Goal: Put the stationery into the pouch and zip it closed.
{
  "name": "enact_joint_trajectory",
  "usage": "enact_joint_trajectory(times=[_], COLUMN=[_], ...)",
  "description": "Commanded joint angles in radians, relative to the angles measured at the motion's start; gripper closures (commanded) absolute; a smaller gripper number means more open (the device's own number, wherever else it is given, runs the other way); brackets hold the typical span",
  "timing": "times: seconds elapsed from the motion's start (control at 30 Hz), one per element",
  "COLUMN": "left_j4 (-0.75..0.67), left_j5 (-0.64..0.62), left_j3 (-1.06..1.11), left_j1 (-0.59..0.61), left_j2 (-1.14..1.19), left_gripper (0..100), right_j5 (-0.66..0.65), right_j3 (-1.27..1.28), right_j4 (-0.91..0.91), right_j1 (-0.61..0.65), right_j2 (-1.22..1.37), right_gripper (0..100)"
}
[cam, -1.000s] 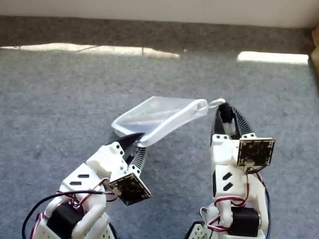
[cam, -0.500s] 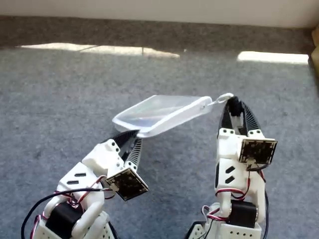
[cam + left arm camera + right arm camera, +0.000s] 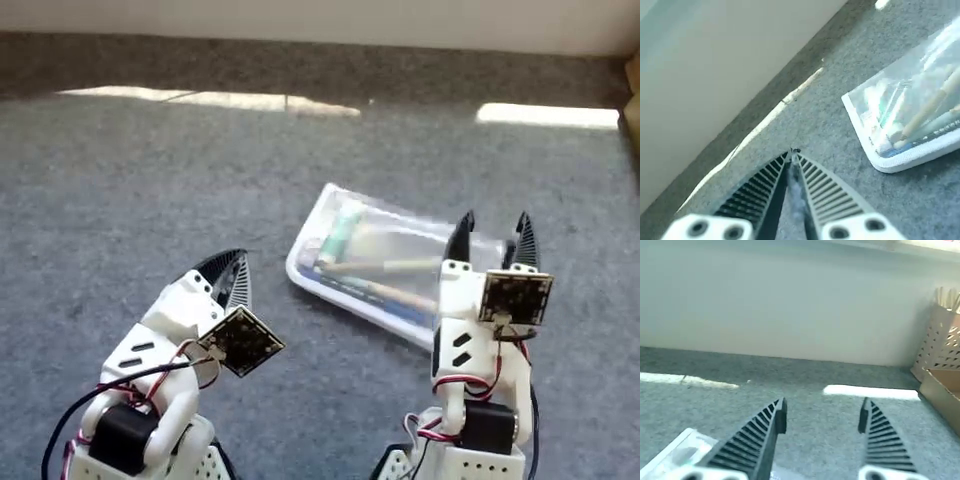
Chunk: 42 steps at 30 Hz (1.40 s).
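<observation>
The clear pouch [image 3: 385, 270] with a white zip edge lies flat on the grey carpet, holding a green marker [image 3: 337, 236], pencils and pens. My left gripper [image 3: 234, 268] hangs shut and empty to the pouch's left, a short way clear of it; its wrist view shows the pouch [image 3: 910, 115] off to the side of the closed fingers [image 3: 792, 155]. My right gripper [image 3: 492, 232] is open above the pouch's right end, touching nothing. Its wrist view shows a corner of the pouch [image 3: 680, 452] beside the spread fingertips [image 3: 822, 415].
Grey carpet [image 3: 130, 190] runs to a pale wall [image 3: 300, 15] at the back, with bright sun patches [image 3: 545, 115] along it. A perforated basket and a cardboard box [image 3: 940, 350] stand at the far right.
Both grippers let go of the pouch, which dropped from the air onto the carpet and now lies flat. The right gripper opened; the arms moved apart.
</observation>
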State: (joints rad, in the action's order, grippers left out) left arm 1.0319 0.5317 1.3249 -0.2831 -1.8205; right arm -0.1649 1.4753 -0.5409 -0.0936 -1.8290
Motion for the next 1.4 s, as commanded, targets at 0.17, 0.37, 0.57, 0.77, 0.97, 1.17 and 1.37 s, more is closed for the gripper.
enact_joint_trajectory(times=[0.17, 0.37, 0.57, 0.77, 0.97, 1.17, 1.37], left_j4=[0.002, 0.002, 0.003, 0.002, 0.002, 0.002, 0.002], left_j5=[-0.002, -0.13, -0.133, -0.132, -0.133, -0.133, -0.133], left_j3=[0.05, 0.05, 0.081, 0.104, 0.139, 0.248, 0.34], left_j1=[-0.001, 0.007, 0.008, 0.081, 0.217, 0.289, 0.338], left_j2=[-0.015, -0.015, -0.015, -0.015, -0.015, -0.015, -0.015], left_gripper=[99, 99, 99, 99, 99, 99, 99], right_j5=[-0.011, -0.006, -0.012, -0.006, -0.011, -0.005, -0.008], right_j3=[-0.01, -0.004, -0.004, -0.002, -0.002, 0.07, 0.222], right_j4=[-0.074, -0.076, -0.076, -0.073, -0.073, -0.076, -0.076], right_j1=[0.131, 0.203, 0.286, 0.315, 0.446, 0.479, 0.478], right_j2=[-0.007, -0.007, -0.007, -0.007, -0.007, -0.007, -0.007], right_gripper=[77.0, 79.6, 99.8, 98.8, 98.8, 98.8, 98.8])
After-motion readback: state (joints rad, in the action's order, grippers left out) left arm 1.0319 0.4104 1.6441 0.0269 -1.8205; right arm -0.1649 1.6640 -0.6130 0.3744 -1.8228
